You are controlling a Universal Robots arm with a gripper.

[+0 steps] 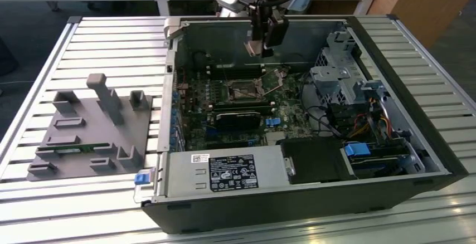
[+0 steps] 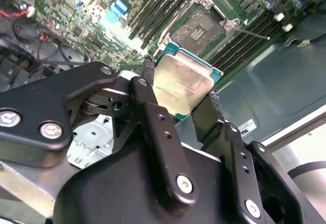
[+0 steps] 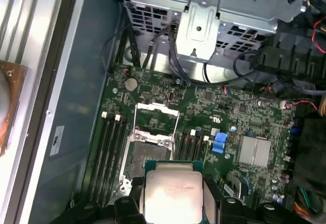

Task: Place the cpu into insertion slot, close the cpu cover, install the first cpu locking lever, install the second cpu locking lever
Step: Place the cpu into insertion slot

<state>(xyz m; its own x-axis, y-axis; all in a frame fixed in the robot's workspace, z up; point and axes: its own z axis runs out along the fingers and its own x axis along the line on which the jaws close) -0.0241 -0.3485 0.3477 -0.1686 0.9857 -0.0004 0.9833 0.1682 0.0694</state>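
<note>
The gripper (image 2: 181,85) clamps the cpu (image 2: 184,81) by two opposite edges, fingers (image 2: 153,114) parted just chip-wide, aloft over the motherboard (image 1: 195,96). In the exterior view, the uncovered insertion slot (image 1: 244,91) lies at six o'clock from it.

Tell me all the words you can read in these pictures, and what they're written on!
Nothing can be read.
Big black label on the grey metal box: print too small to read.
White sticker on the case wall: too blurred to read.
cpu held in the pincer: no readable print.
</note>
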